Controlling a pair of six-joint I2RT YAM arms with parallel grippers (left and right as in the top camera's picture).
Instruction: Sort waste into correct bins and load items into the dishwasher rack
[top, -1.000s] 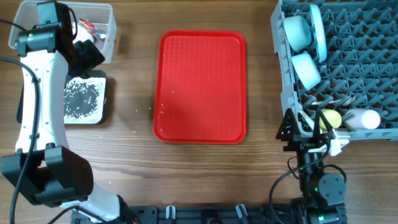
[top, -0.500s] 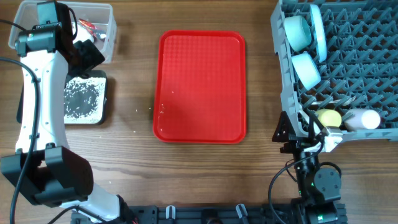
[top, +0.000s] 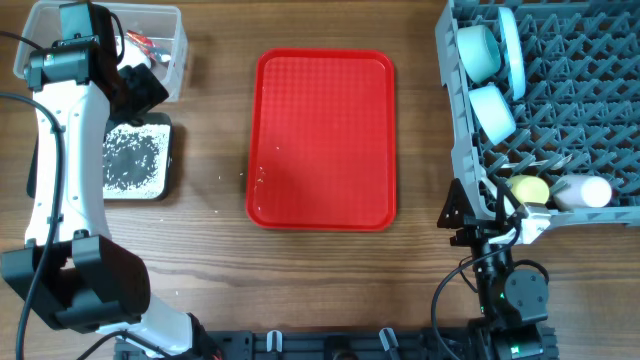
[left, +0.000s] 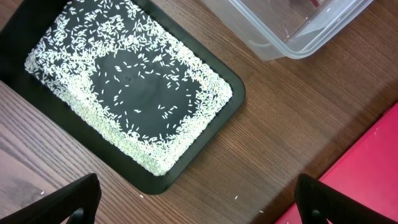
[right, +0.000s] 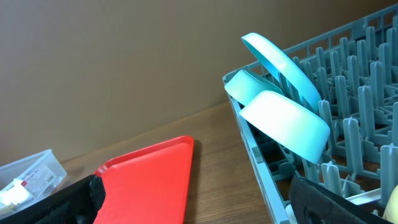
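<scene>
**Overhead and wrist views.** The left gripper (left: 199, 208) is hanging above the wooden table (top: 220, 250), its fingers spread wide and grasping nothing. Beneath it, the shallow black rectangular tray (left: 134, 93) is holding the loose white rice-like grains (left: 81, 56), which are lying in a ring around a barer middle. The clear plastic rectangular tub (top: 172, 35) is sitting just beyond the black tray, and the small red-and-white wrapper (top: 140, 42) is lying inside it. A white lump beside the wrapper may be the crumpled napkin, though the arm is hiding most of it. A few stray grains (top: 222, 179) are resting on the table between the black tray and the large flat red tray (top: 322, 140), which is lying at the centre. The right gripper (right: 199, 208) is likewise standing released and empty, near the corner of the large grey plastic dishwasher rack (top: 590, 110). In the rack, the light-blue round plate (top: 512, 45) is standing on edge and the two light-blue bowls (top: 478, 50) are leaning beside it. The yellow cup (top: 530, 188) and pale white cup (top: 582, 190) are lying side by side at the rack's near edge.
</scene>
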